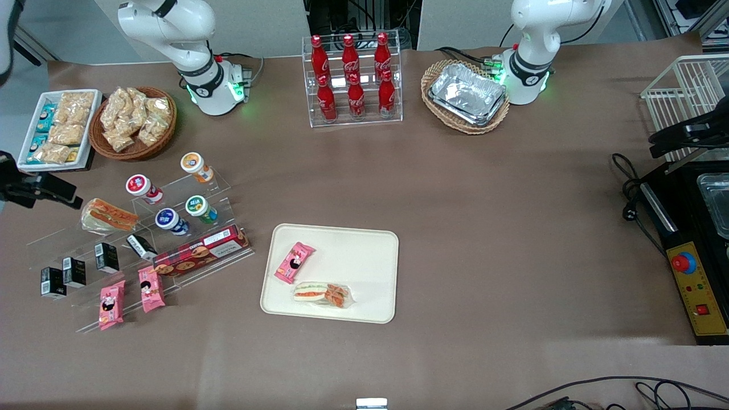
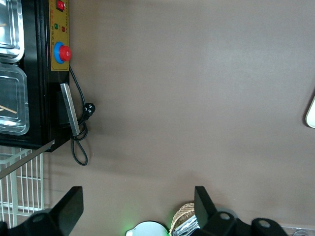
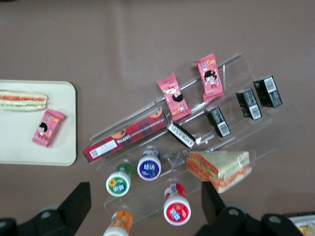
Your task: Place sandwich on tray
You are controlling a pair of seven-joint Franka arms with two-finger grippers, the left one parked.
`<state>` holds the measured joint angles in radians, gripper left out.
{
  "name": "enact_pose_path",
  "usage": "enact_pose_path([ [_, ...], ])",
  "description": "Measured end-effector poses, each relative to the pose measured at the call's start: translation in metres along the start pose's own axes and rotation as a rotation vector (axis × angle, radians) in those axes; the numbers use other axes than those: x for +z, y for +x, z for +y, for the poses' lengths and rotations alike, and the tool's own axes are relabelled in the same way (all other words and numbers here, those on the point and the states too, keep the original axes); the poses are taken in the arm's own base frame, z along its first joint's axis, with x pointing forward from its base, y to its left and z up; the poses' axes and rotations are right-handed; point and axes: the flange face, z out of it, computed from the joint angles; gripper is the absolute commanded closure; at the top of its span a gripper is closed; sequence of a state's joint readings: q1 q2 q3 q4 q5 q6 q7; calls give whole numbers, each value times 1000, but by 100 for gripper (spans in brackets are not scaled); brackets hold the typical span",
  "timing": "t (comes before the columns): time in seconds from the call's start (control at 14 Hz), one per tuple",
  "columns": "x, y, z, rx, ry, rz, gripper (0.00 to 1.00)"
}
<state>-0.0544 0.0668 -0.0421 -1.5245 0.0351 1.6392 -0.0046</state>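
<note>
We see the sandwich (image 1: 322, 293) lying on the tray (image 1: 364, 250), well apart from our jaws (image 3: 146, 202), which hang wide and empty above the acrylic display rack (image 3: 206, 147). It looks light, soft and slippery-wrapped; grip gently across its narrow width.

Your clear-wrapped sandwich (image 1: 322, 294), pale bread with orange-red and green stripes, lies flat on the cream tray (image 1: 364, 253), near its front-camera edge, beside a pink packet (image 1: 294, 262).
</note>
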Motion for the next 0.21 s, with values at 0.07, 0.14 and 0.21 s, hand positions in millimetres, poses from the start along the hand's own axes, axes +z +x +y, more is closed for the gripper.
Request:
enact_pose_path([
  [0.07,6,0,0,-1,-4,13,0],
  [0.14,11,-1,1,-6,-7,17,0],
  [0.21,13,-2,3,-7,-8,19,0],
])
